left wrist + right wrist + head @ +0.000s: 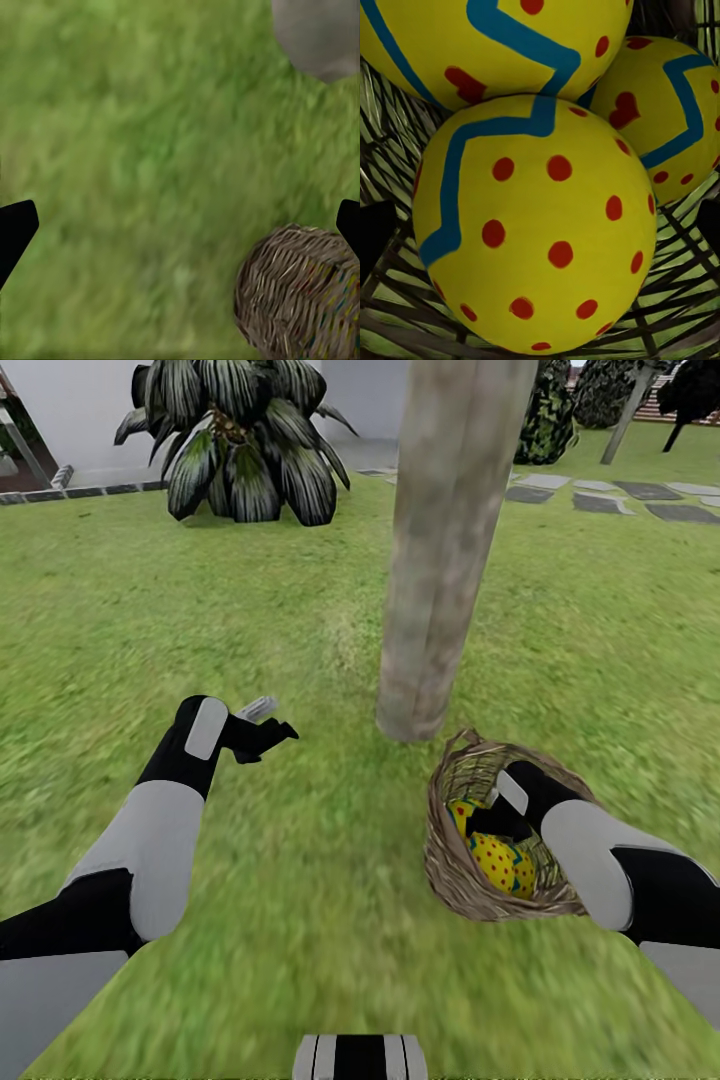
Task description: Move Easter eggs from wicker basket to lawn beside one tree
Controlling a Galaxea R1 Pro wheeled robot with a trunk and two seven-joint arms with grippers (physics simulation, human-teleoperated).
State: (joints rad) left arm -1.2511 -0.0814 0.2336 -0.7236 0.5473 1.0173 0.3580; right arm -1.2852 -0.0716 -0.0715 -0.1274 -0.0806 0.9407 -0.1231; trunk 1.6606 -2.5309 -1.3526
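The wicker basket (437,865) stands on the lawn (300,640) just in front of the tree (450,540), close to the foot of its pale trunk. Three yellow Easter eggs with blue zigzags and red dots lie inside it, the nearest egg (536,225) in front of two others (495,45) (675,112). My right gripper (487,822) reaches down into the basket, open, with a fingertip on either side of the nearest egg and not touching it. My left gripper (265,730) hovers open over bare grass left of the trunk, with the basket (300,292) and trunk base (319,34) in its view.
A low spiky palm-like plant (240,440) stands at the back left before a white wall. Grey stepping stones (600,500) run across the back right, with dark shrubs (550,410) beyond. Open grass stretches left of the trunk.
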